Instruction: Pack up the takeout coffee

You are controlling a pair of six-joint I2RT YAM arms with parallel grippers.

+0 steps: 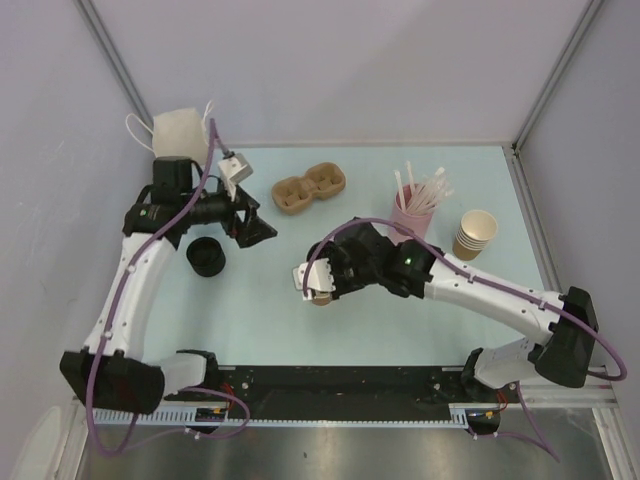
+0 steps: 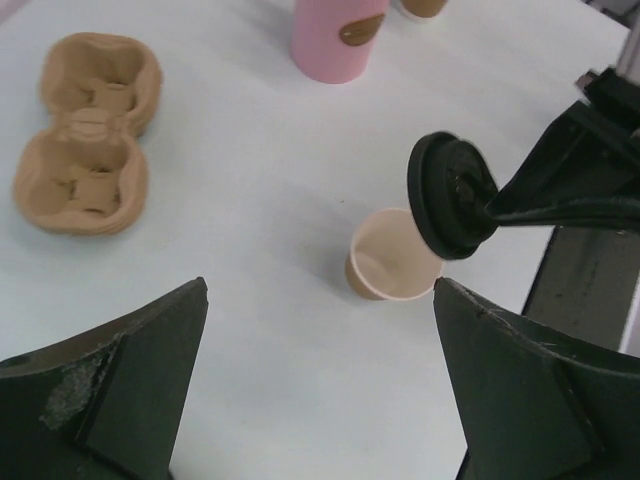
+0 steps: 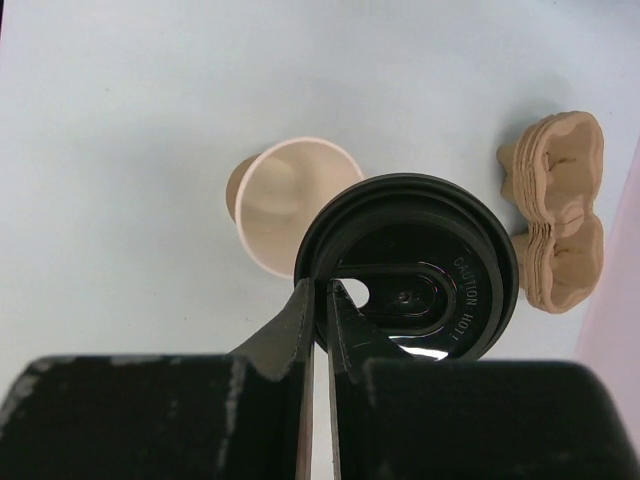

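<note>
The small tan paper cup (image 2: 393,258) (image 3: 285,195) stands upright and open on the pale table, just below my right gripper (image 1: 312,282). That gripper (image 3: 322,288) is shut on the rim of the round black lid (image 3: 425,262) (image 2: 450,195). The lid hangs tilted on edge over the cup's right side and is not seated on it. My left gripper (image 2: 320,290) (image 1: 256,226) stands wide open with nothing between its fingers. It is left of the cup (image 1: 320,298) and pointed toward it.
A brown pulp cup carrier (image 1: 310,187) (image 2: 85,130) lies at the back middle. A pink cup of white straws (image 1: 410,212) and a stack of tan cups (image 1: 475,235) stand at the right. A black round object (image 1: 205,256) sits under the left arm, and a white bag (image 1: 180,130) at the back left.
</note>
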